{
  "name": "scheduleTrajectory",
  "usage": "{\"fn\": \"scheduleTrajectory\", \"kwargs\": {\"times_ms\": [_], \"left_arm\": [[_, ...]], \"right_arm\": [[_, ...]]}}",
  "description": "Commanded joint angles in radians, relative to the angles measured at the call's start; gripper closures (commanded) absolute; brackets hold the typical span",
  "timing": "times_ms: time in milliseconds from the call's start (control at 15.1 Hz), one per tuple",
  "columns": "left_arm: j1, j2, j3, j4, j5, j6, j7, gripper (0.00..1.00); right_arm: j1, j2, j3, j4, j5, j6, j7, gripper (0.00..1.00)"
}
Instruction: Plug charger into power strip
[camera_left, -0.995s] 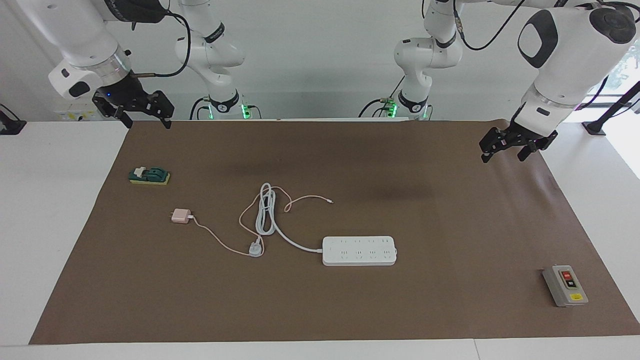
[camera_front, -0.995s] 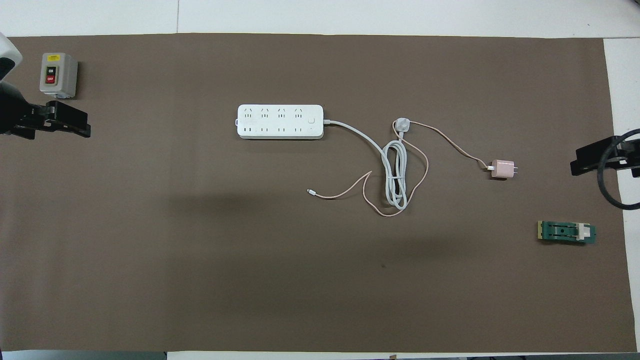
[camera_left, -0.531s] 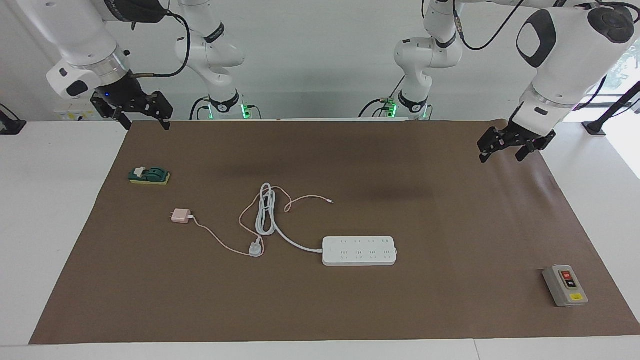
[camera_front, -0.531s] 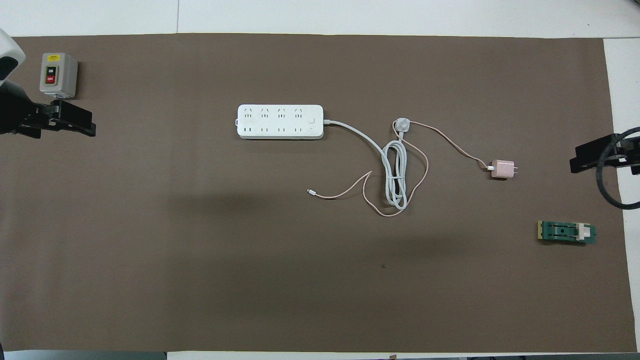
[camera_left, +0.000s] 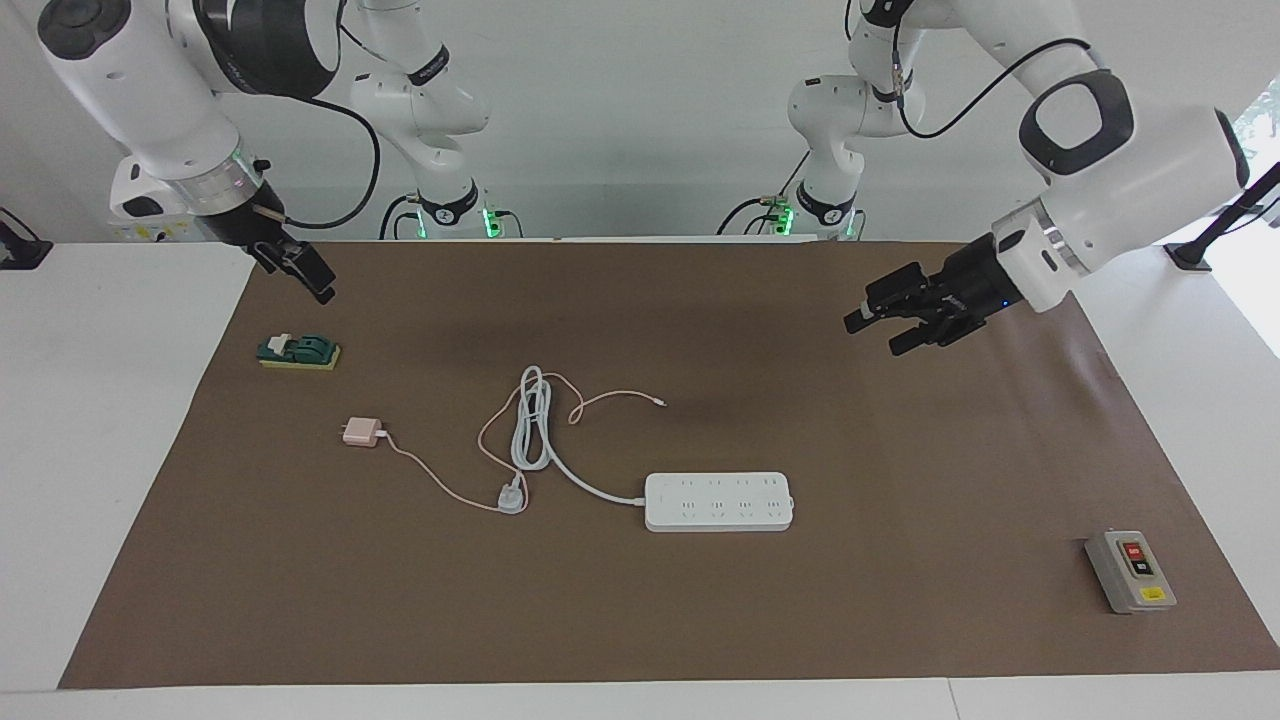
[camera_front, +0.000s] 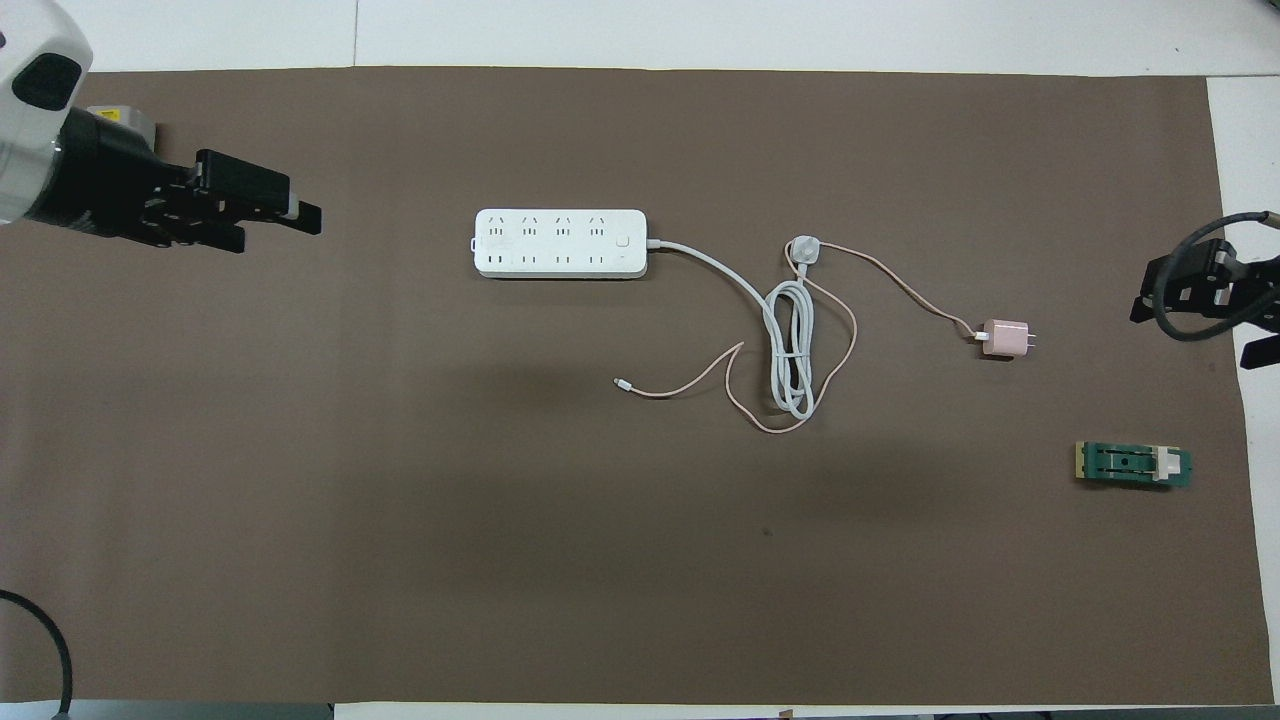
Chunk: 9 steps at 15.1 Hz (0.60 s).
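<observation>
The charger (camera_left: 360, 433) is seen lying on the brown mat (camera_left: 900, 450), toward the right arm's end, well apart from the power strip (camera_left: 718, 501). Nothing is held by the wide-open left gripper (camera_left: 878, 329) or right gripper (camera_left: 312, 281).

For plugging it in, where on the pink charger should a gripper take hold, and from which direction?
Probably grip the charger across its two flat side faces, coming from above. It lies flat on the mat, prongs pointing toward the right arm's end and cable leaving the other end, so both ends stay free. The right gripper hangs open at that end of the table.
</observation>
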Motion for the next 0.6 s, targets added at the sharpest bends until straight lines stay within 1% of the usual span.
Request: {"fn": "scheduleTrajectory", "kwargs": {"times_ms": [0, 133, 199, 265, 332, 398, 465, 531], "left_arm": [[0.019, 0.101, 0.005, 0.028, -0.289, 0.008, 0.043, 0.00], [0.019, 0.150, 0.005, 0.012, -0.481, 0.009, 0.120, 0.00], [0.018, 0.169, 0.002, -0.018, -0.547, 0.009, 0.163, 0.00], [0.012, 0.182, 0.002, -0.056, -0.627, 0.009, 0.205, 0.00], [0.010, 0.190, 0.002, -0.111, -0.693, 0.006, 0.291, 0.00], [0.010, 0.189, 0.002, -0.177, -0.732, 0.006, 0.384, 0.00], [0.013, 0.183, 0.001, -0.231, -0.755, -0.003, 0.432, 0.00], [0.016, 0.173, -0.001, -0.295, -0.776, -0.017, 0.471, 0.00]], "right_arm": [[-0.112, 0.060, 0.002, -0.018, 0.125, 0.039, 0.034, 0.00], [-0.146, 0.094, 0.001, -0.020, 0.179, 0.055, 0.038, 0.00], [-0.163, 0.105, 0.001, -0.027, 0.222, 0.085, 0.063, 0.00], [-0.176, 0.107, 0.001, -0.064, 0.270, 0.130, 0.107, 0.00], [-0.169, 0.099, 0.001, -0.113, 0.281, 0.203, 0.124, 0.00], [-0.164, 0.093, 0.001, -0.170, 0.279, 0.266, 0.114, 0.00], [-0.157, 0.087, 0.004, -0.226, 0.279, 0.314, 0.118, 0.00], [-0.138, 0.093, 0.004, -0.289, 0.293, 0.410, 0.124, 0.00]]}}
